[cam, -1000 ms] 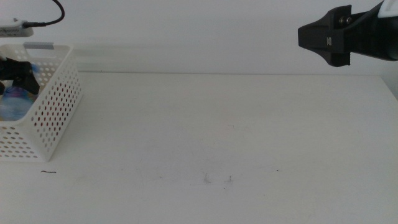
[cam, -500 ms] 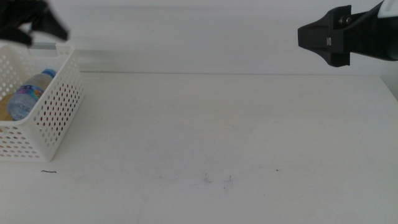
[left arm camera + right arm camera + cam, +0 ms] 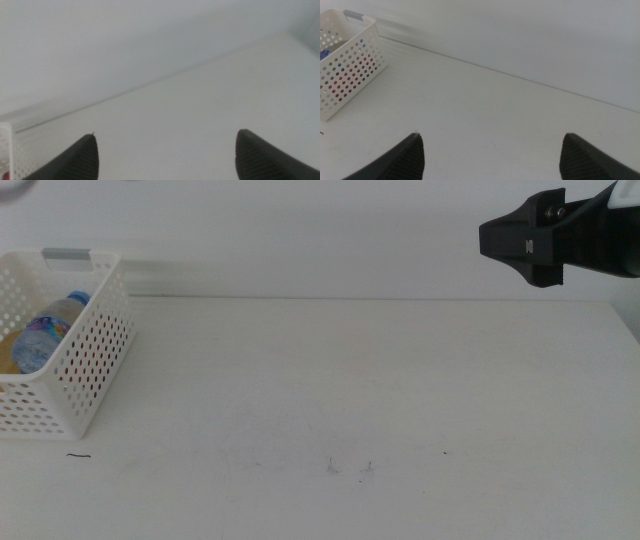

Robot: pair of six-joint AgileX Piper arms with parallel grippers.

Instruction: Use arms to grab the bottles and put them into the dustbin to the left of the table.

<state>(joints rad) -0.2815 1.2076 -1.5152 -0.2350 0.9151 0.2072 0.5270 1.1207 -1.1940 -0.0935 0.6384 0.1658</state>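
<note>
Middle view: water bottle [image 3: 45,332] lies inside the basket [image 3: 88,358]. Judged light, smooth, slippery; grip mid-body. Both hands [image 3: 165,150] [image 3: 490,150] are spread apart, empty.

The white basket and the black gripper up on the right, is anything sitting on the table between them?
No. In the middle view only bare table, with a few tiny dark marks, lies between the basket and the right gripper.

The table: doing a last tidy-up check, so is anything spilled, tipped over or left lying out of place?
Nothing stands out. The table bears only tiny dark marks, and the water bottle lies inside the dustbin, which stands upright.
</note>
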